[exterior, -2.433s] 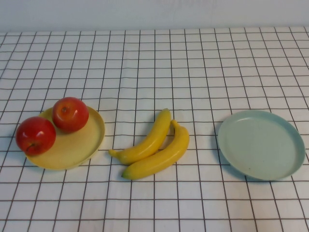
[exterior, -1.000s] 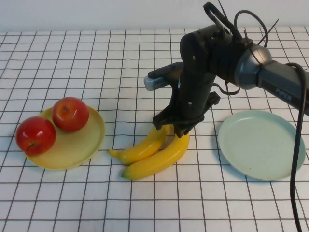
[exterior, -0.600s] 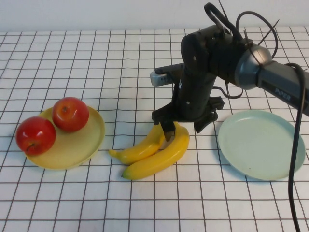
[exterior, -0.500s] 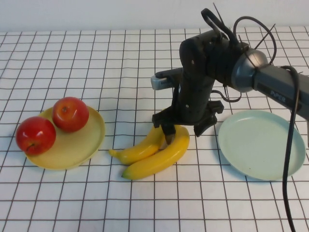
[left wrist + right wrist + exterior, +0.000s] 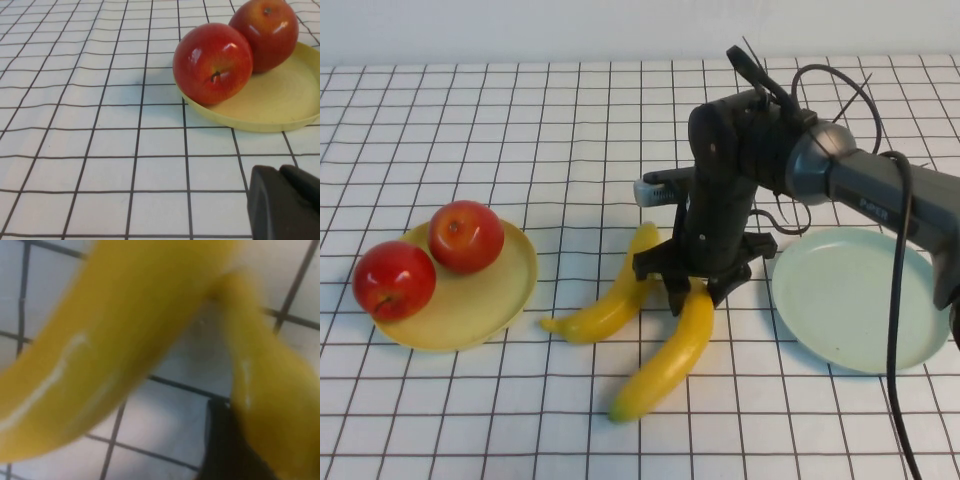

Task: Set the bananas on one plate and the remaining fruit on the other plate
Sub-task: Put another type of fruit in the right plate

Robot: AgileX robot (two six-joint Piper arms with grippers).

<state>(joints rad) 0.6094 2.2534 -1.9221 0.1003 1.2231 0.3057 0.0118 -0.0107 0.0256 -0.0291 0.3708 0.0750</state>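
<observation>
Spreading across the whole tabletop: a white cloth ruled with a thin black grid, wrinkling slightly in places.

Hanging low over that cloth on the robot's side of the yellow plate, showing only in the left wrist view as a dark corner: the left gripper. Its jaws are pressed together, holding nothing.

Lying nearest the robot at mid-table, slanting away toward the right: the near banana, with its far end going up between the jaws of the right gripper. Pinching that end, the jaws pointing straight down at the tabletop.

Lying just left of it, apart along most of its length and closing in only near the gripper: the far banana, resting flat on the cloth.

Sitting at the left: the yellow plate, carrying the front apple on its left rim and the rear apple just behind, the two touching.

Sitting at the right, well apart from the bananas: the blue-green plate, holding nothing.

Reaching in from the right above that plate: the dark right arm, trailing black cables.

Closing off the far edge of the tabletop: a plain pale wall.
</observation>
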